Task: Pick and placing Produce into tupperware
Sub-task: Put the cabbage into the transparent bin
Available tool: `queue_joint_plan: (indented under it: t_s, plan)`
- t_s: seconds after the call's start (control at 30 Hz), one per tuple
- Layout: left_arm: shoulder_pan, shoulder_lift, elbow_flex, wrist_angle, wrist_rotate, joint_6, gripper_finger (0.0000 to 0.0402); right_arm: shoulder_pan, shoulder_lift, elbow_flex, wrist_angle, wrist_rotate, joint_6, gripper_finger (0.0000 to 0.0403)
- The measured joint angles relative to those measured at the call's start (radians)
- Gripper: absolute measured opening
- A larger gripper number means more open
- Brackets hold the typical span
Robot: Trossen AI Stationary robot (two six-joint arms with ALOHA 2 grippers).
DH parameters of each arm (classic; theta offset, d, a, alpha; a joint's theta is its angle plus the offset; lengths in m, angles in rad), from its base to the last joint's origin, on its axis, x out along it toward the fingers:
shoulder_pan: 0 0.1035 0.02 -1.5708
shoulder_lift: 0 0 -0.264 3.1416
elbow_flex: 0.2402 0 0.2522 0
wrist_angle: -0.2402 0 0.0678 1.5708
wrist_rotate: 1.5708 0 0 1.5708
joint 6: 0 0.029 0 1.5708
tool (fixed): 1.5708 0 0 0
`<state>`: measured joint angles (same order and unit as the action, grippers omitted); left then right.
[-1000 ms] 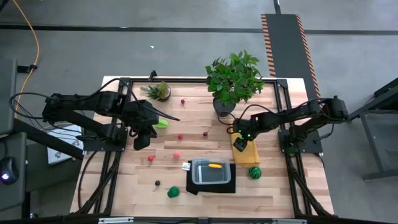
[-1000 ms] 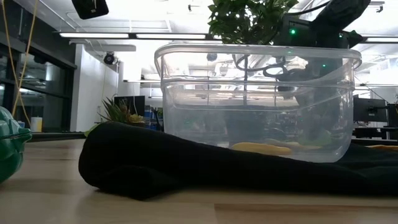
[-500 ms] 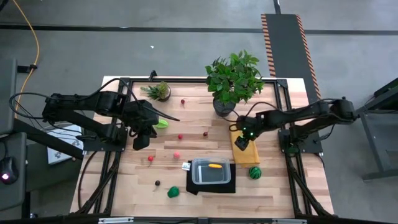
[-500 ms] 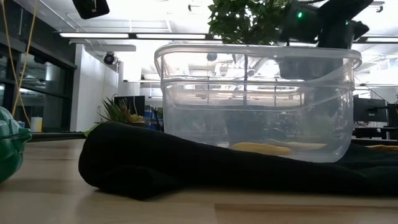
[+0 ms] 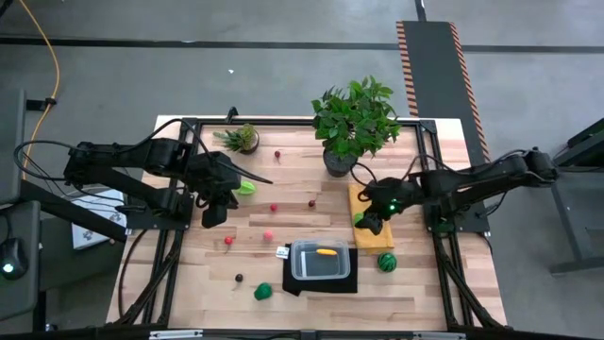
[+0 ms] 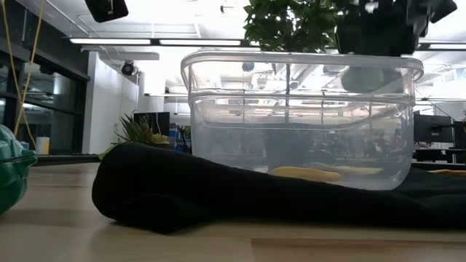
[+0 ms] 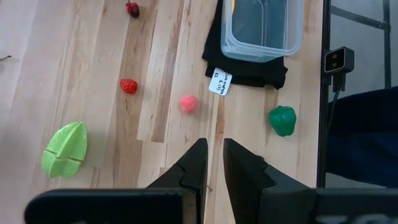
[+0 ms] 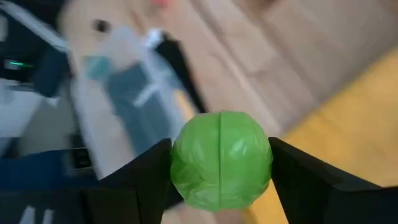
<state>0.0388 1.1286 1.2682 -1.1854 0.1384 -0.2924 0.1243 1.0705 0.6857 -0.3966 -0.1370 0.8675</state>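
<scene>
My right gripper (image 5: 368,225) hangs over the yellow cloth (image 5: 376,236), just right of the clear tupperware (image 5: 321,260), and is shut on a round green produce piece (image 8: 221,158). The tupperware stands on a black mat (image 5: 321,283), with a yellow piece (image 5: 325,252) lying on its floor. In the low view the green piece (image 6: 370,78) shows through the tupperware wall (image 6: 291,124), below the gripper (image 6: 378,29). My left gripper (image 7: 211,163) waits, shut, above the table's left part. Red pieces (image 7: 129,86), a pink one (image 7: 189,104) and a green pepper (image 7: 282,120) lie on the wood. My right gripper pinches the round green piece across its middle (image 8: 186,163), one finger (image 8: 146,171) on each side. The fingers slant down from the table's right side. The piece is lifted clear of the cloth and the table.
A striped green ball (image 5: 386,262) lies right of the mat, and a light-green piece (image 5: 245,187) near my left gripper. A big potted plant (image 5: 354,118) and a small one (image 5: 241,139) stand at the far edge. A dark berry (image 5: 239,278) lies near the pepper (image 5: 263,292).
My right gripper has risen from the yellow cloth, carrying the green piece up with it. It has stayed shut on the piece. The left arm has kept still.
</scene>
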Motion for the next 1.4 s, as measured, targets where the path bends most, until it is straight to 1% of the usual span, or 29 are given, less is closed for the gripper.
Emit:
queue_joint_plan:
  t_s: [0.13, 0.23, 0.53, 0.8, 0.87, 0.97, 1.03, 1.1, 1.27, 1.33, 1.4]
  plan:
    - [0.0, 0.0, 0.0, 0.0, 0.0, 0.0, 0.0042, 0.051, -0.003, 0.0, 0.125, 0.006, 0.038, 0.0227]
    - [0.0, 0.0, 0.0, 0.0, 0.0, 0.0, 0.0042, 0.088, -0.003, 0.0, 0.229, 0.031, 0.057, 0.0227]
    - [0.0, 0.0, 0.0, 0.003, 0.0, 0.0, 0.0042, 0.162, -0.003, 0.0, 0.524, 0.086, 0.068, 0.0227]
    - [0.0, 0.0, 0.0, 0.014, 0.0, -0.005, 0.0042, 0.209, -0.003, 0.0, 0.637, 0.108, 0.101, 0.0227]
    - [0.0, 0.0, 0.0, 0.015, 0.0, -0.009, 0.0042, 0.223, -0.003, 0.0, 0.665, 0.14, 0.098, 0.0227]
    - [0.0, 0.0, 0.0, 0.026, 0.0, -0.021, 0.0042, 0.241, 0.002, 0.0, 0.709, 0.221, 0.067, 0.0227]
    - [0.0, 0.0, 0.0, 0.044, 0.0, -0.027, 0.0042, 0.251, 0.018, 0.0, 0.759, 0.269, 0.034, 0.0227]
    - [0.0, 0.0, 0.0, 0.055, 0.0, -0.03, 0.0042, 0.258, 0.046, 0.009, 0.807, 0.291, 0.006, 0.0227]
    - [0.0, 0.0, 0.0, 0.067, 0.0, -0.036, 0.0042, 0.272, 0.141, 0.114, 0.753, 0.284, -0.067, 0.0227]
    - [0.0, 0.0, 0.0, 0.067, 0.0, -0.044, 0.0042, 0.276, 0.177, 0.177, 0.676, 0.276, -0.108, 0.0227]
    - [0.0, 0.0, 0.0, 0.066, 0.0, -0.053, 0.0042, 0.276, 0.206, 0.248, 0.544, 0.275, -0.129, 0.0227]
